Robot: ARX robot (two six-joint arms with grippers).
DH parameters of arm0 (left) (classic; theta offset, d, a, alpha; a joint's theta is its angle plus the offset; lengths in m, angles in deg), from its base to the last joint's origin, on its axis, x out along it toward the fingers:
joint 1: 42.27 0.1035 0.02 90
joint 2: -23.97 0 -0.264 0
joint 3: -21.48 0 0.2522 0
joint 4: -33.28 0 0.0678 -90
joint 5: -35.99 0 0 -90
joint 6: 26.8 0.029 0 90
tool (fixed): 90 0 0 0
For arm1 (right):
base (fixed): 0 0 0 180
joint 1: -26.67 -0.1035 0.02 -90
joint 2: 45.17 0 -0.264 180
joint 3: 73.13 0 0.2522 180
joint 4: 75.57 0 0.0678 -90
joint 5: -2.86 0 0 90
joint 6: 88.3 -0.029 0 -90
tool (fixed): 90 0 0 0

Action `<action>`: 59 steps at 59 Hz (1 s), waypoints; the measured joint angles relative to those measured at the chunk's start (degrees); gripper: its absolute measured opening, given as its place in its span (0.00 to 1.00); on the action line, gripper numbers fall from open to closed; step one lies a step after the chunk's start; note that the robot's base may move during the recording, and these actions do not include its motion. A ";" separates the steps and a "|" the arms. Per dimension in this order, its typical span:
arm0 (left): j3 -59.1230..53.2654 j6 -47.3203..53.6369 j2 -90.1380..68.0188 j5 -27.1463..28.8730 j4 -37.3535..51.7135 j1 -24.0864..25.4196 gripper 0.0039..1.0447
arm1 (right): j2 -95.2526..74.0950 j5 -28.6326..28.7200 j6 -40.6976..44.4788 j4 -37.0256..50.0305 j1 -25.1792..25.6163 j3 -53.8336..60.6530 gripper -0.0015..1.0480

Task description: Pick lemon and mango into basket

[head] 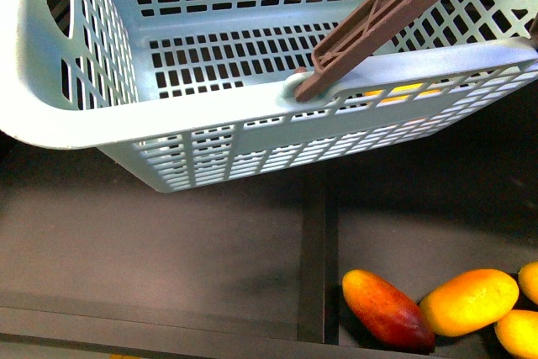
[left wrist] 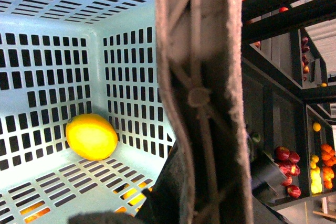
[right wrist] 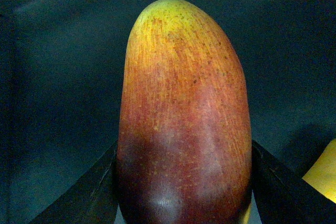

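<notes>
Right wrist view, mango [right wrist: 184, 103]: held in the right claw [right wrist: 184, 145], with a dark finger [right wrist: 89, 198] pressed on each flank. I cannot tell whether it is clear of the dark surface behind.
Long axis: points straight out from the claw, yellow tip farthest, dark red butt deep between the fingers.
Skin: smooth and finely speckled, red shading to orange. The plump oblong shape would likely roll in a loose grip.
Lemon [left wrist: 92, 136]: lies on the basket floor by a corner, roundish and glossy yellow.
Basket [head: 210, 111]: pale teal lattice plastic, tilted, far and left above the shelf [head: 168, 241], mouth open.
Handle [head: 395, 10]: brown ribbed hoop crossing the mouth's right side. It is probably what the drop must clear.
Left claw: the handle runs close across its view, but the jaws are not plainly shown, so I cannot tell its grip.
Bearing: neither arm shows in the front view, so the way from claw to basket is unreadable.
Near right: a loose red mango [head: 387, 308] and yellow mangoes [head: 469, 300].
</notes>
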 joint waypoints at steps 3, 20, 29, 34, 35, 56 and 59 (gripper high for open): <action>0.00 0.00 0.00 0.00 0.00 0.00 0.04 | 3.80 3.45 1.62 -0.13 1.25 2.21 0.56; 0.00 0.00 0.00 -0.02 0.00 -0.02 0.04 | 24.94 19.71 4.26 -2.64 3.93 10.93 0.56; 0.00 -0.02 0.00 -0.02 0.00 0.00 0.04 | 35.10 20.72 1.73 -2.75 -0.92 14.08 0.56; 0.00 0.00 0.00 0.00 0.00 0.00 0.04 | 39.01 19.10 -0.42 -2.45 -5.25 15.74 0.56; 0.00 0.00 0.00 0.00 0.00 0.00 0.04 | 39.91 18.43 -0.98 -2.40 -6.71 16.22 0.56; 0.00 0.00 0.00 -0.02 0.00 0.00 0.04 | 41.44 3.87 -5.86 0.87 -30.47 16.72 0.56; 0.00 -0.02 0.00 0.00 0.00 0.00 0.04 | 40.24 1.79 -5.46 0.92 -32.28 16.17 0.56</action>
